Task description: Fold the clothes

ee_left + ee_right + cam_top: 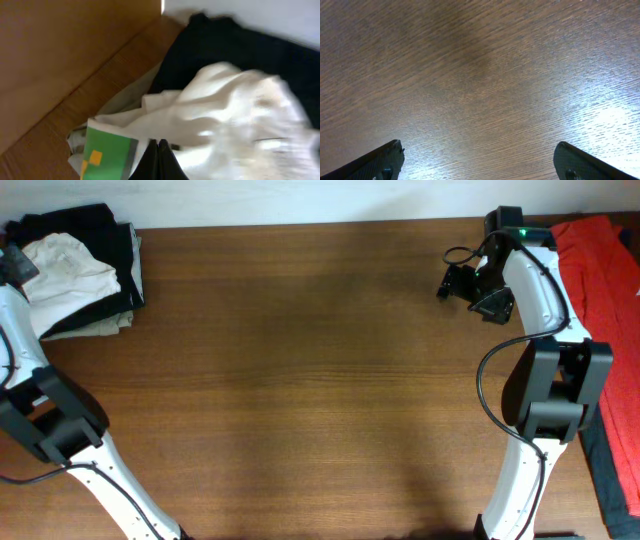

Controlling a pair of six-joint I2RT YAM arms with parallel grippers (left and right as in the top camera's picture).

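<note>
The white T-shirt (65, 265) lies crumpled on the pile of folded black clothes (105, 235) at the table's far left corner. In the left wrist view the shirt (220, 115) fills the middle, with a green label (107, 150) at its near edge. My left gripper (14, 266) sits at the shirt's left edge. Its fingers (158, 145) are pressed together with the tips above the white cloth. My right gripper (455, 280) hovers over bare wood at the far right, with its fingers (480, 160) wide open and empty.
A red garment (600, 270) lies along the table's right edge, beside the right arm. The black clothes (240, 45) reach the table's back edge, against the white wall. The wooden table (300, 380) spans the middle.
</note>
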